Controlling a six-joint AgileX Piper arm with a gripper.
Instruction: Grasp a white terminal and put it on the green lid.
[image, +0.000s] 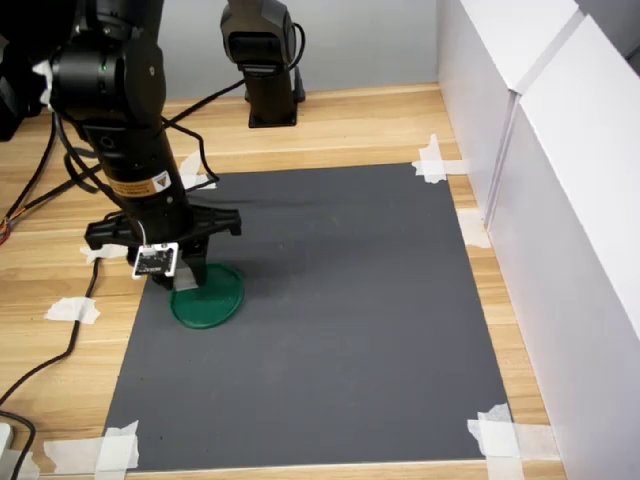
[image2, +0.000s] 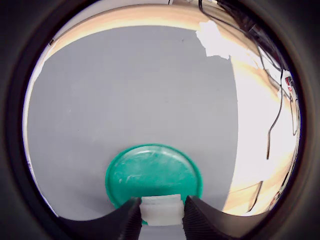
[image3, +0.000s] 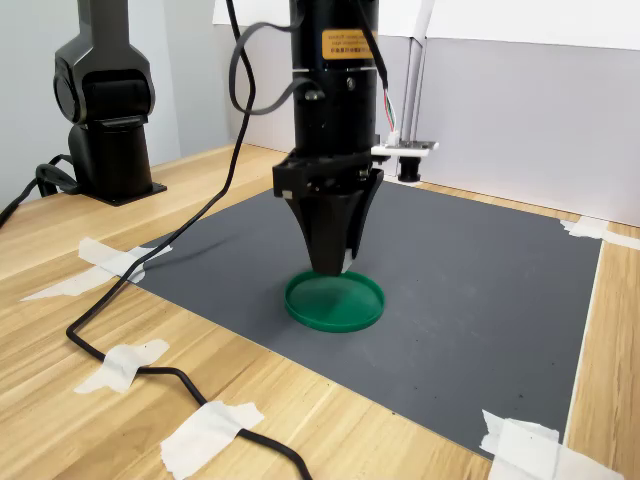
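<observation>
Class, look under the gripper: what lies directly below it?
The gripper holds the white terminal between its jaws, above the green lid, which lies on the grey mat. What is under the lid cannot be seen.

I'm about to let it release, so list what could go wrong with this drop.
1. The gripper holds the white terminal over the green lid's inner area, not its edge, but if the gripper shifts before the release it may land on the rim or the grey mat.
2. In the second exterior view the gripper looks slightly above the lid; the tiny block could bounce or roll off.
</observation>
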